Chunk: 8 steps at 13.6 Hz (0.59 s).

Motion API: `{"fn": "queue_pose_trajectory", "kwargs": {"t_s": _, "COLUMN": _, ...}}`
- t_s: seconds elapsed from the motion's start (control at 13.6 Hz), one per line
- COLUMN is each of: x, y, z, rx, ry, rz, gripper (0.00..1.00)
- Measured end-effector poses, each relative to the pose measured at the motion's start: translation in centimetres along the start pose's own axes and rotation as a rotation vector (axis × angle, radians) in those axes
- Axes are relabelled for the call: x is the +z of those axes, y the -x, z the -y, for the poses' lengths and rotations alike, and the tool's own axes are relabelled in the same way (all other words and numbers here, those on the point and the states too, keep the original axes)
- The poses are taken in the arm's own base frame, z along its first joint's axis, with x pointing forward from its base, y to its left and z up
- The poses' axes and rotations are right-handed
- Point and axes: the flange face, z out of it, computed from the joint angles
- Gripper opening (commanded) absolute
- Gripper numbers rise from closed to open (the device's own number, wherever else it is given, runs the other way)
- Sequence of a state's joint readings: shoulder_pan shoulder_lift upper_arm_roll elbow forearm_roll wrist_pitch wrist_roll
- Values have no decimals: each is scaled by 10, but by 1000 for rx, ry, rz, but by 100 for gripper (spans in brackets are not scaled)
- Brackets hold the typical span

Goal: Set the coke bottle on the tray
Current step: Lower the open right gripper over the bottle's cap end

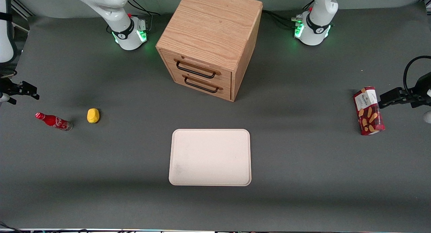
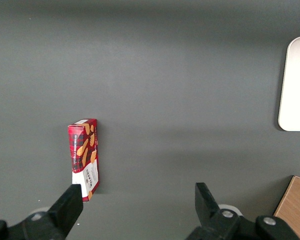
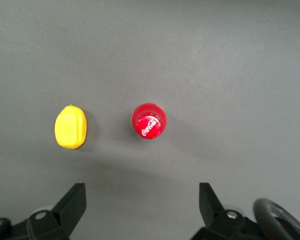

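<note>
Wrist cam looks straight down on the upright slim red coke bottle (image 3: 149, 121), gripper (image 3: 142, 207) spread wide above it, yellow lemon (image 3: 70, 127) beside it. The front view catches the flat cream-white tray (image 1: 210, 157), well apart; there the gripper's half cut off.

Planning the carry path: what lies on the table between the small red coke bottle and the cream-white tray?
Front view: only the yellow lemon, beside the small red coke bottle; then bare grey table to the cream-white tray. The gripper hovers open above the bottle.

Jaws' bases cut off; tray (image 2: 295, 85) partly.
</note>
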<state>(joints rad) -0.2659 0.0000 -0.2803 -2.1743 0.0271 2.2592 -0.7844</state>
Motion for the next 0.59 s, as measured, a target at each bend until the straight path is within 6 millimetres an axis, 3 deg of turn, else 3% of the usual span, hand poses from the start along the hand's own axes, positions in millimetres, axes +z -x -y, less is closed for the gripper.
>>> {"fn": "queue_pose_trajectory", "kwargs": {"t_s": 0.59, "x": 52, "y": -6, "z": -8, "rx": -4, "ry": 5, "rz": -9, "gripper": 100}}
